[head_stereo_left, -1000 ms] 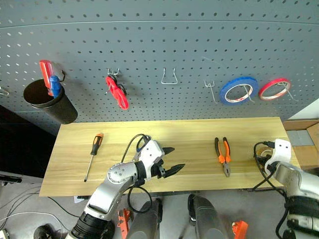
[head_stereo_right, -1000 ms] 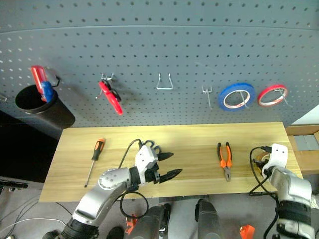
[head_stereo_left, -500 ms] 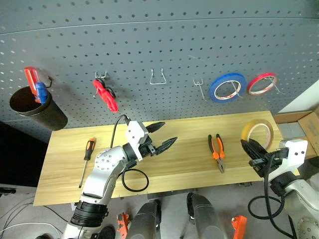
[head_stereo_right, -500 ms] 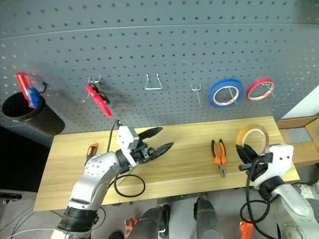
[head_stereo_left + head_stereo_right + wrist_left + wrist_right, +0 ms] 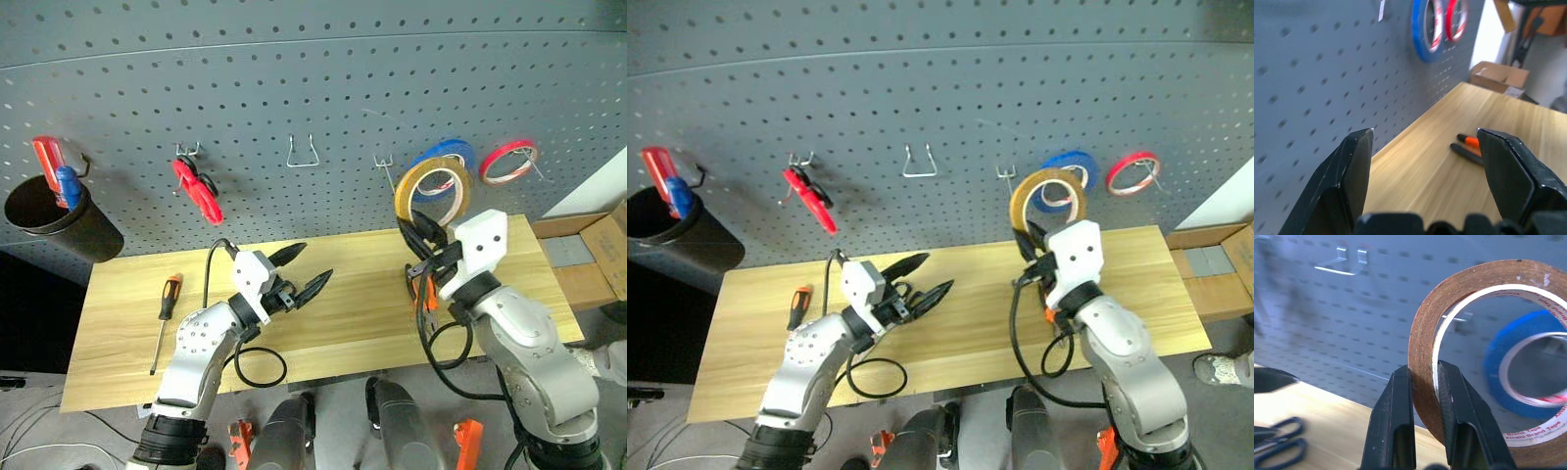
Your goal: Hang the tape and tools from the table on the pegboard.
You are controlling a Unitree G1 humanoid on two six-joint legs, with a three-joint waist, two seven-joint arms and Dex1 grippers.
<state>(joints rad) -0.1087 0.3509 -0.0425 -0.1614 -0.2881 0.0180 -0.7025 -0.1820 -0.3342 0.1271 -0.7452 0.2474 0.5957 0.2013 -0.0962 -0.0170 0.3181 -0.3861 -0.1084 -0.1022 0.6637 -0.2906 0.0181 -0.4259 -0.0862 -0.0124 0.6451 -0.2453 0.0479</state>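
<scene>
Tape [image 5: 432, 185] sits pinched in right tool [image 5: 419, 238], mid-frame, not yet hung; left tool [image 5: 303, 269] gapes empty; pliers [image 5: 1467, 146], screwdriver [image 5: 164, 308] remain on counter [image 5: 118, 343].

- Three tape rings: one yellow-tan tape [image 5: 432, 187], one blue tape ring [image 5: 1426, 25], one red tape ring [image 5: 509, 162].
- Two scissors: red-handled scissors [image 5: 197, 189], dark-handled scissors [image 5: 1276, 441].
- Three screwdrivers: orange-and-black screwdriver [image 5: 162, 309], a red screwdriver [image 5: 46, 163] and a blue screwdriver [image 5: 68, 186].
- One pliers [image 5: 1469, 146].
- One black cup [image 5: 61, 220].
- Two grippers: left gripper [image 5: 305, 271], right gripper [image 5: 1423, 380].
</scene>
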